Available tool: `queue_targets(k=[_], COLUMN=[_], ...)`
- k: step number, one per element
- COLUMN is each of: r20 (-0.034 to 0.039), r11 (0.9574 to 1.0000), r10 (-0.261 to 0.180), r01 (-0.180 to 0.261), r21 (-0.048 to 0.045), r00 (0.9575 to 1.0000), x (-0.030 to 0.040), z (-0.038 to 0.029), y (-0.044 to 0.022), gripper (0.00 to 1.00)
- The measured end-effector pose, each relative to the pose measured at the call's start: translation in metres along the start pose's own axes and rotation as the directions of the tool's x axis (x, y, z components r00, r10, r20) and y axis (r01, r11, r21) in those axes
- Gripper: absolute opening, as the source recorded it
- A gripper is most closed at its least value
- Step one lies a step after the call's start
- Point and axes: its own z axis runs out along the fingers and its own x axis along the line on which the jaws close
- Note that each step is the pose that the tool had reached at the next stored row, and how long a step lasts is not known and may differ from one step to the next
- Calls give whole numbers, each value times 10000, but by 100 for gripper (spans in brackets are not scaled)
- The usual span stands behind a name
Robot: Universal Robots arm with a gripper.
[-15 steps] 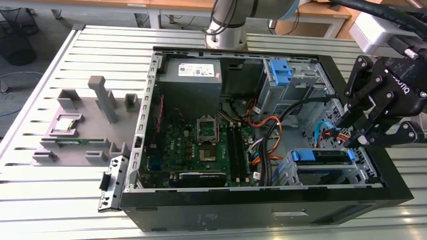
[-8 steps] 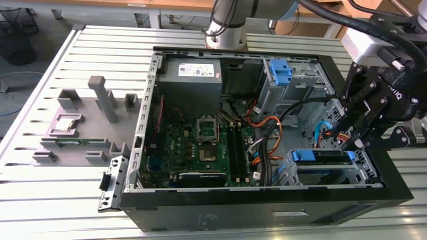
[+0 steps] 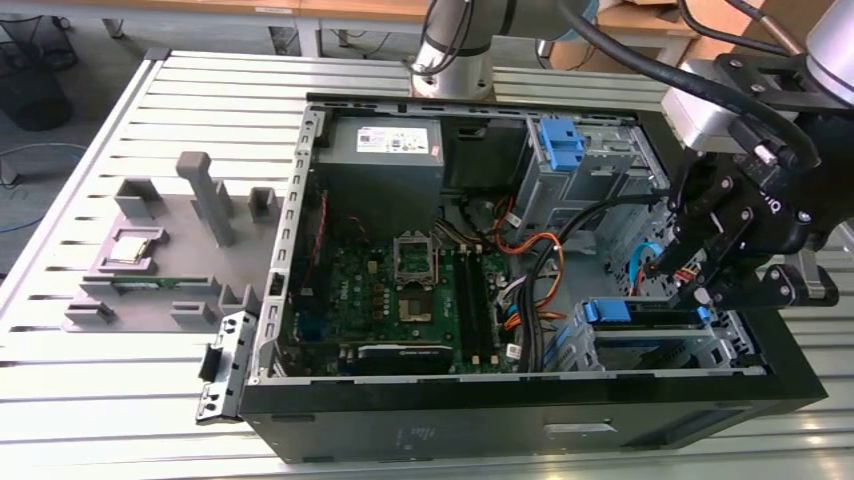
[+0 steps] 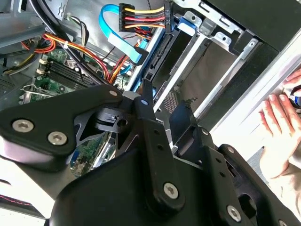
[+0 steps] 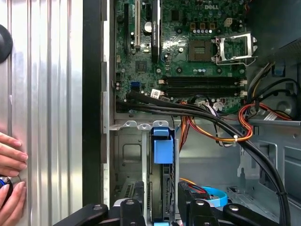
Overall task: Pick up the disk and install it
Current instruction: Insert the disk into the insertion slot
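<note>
At the exterior view's left, a grey fixture [image 3: 167, 245] with upright posts stood on the slatted metal table [image 3: 94, 400], just beside an open computer case [image 3: 534, 405] lying on its side. Inside the case, a green motherboard [image 3: 400, 290] covered the bottom, with a grey box [image 3: 383, 150] bearing a white sticker against the far wall. Orange and black cables [image 3: 534, 270] ran across the middle of the case. Further right, a small blue latch [image 3: 563, 140] stood upright on the far drive cage [image 3: 601, 170].

In the near right corner of the case, the disk [image 3: 611, 311] sat on edge in the lower drive bay, its blue bracket showing at the top. In the first wrist view the disk [image 5: 161, 150] stood between the bay's metal walls, beside the cable bundle. The black tool [image 3: 697, 292] of the robot arm [image 3: 461, 45] hung directly over that bay, close against the disk. Whether it clamped the disk or stood clear of it could not be told.

In the second wrist view, a blue ribbon cable [image 4: 113, 26] and a connector [image 4: 141, 12] with yellow, red and black wires hung just beside the disk. Beyond the case's black front edge, a person's hand [image 5: 11, 165] lay on the table's slats.
</note>
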Motion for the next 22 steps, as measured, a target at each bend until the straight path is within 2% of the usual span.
queue_targets(k=[2, 8, 18, 22], r20=[2, -1, -2, -37], r11=[10000, 10000, 10000, 10000], r10=[1, 1, -16, -15], r01=[-1, -1, 16, 15], r21=[0, 0, -1, 1], r00=[10000, 10000, 10000, 10000], x=[0, -2, -22, -21], z=[11, 102, 151, 153], y=[0, -1, -10, -11], gripper=[42, 42, 42, 42])
